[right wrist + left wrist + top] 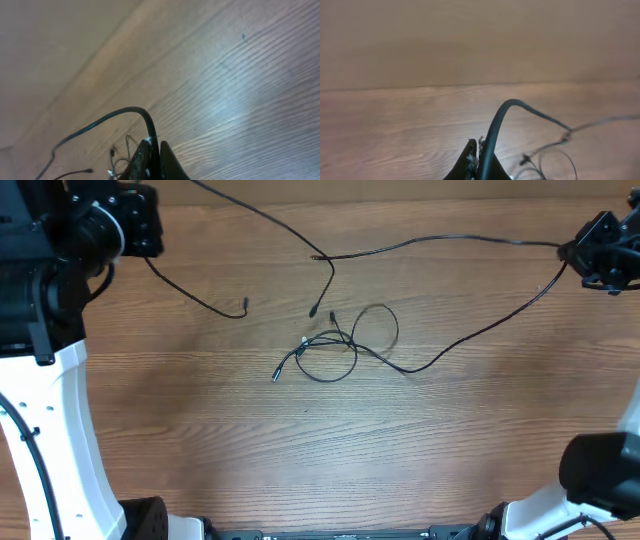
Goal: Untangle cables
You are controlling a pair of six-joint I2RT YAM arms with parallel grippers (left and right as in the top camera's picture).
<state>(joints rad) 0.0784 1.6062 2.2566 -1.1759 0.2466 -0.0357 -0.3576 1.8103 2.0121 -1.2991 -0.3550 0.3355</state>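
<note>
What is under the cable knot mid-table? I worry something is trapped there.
Through the loops of the cables only the bare wooden table shows, with nothing trapped. The thin lines of table directly under the strands are covered.

Table (200, 440): wood-grain top, mid-brown, grain running left-right in the overhead view, fills almost the whole frame. Finish mostly matte. Left wrist view: tabletop's far edge meets a plain tan wall (470, 40), flat and out of focus. Right wrist view: similar plain tan surface at upper left (45, 45), can't tell if it's the same wall. Pale glare patch (235, 107) on the wood there, plus one small dark speck (243, 36). Light is soft and even, diffuse.
</note>
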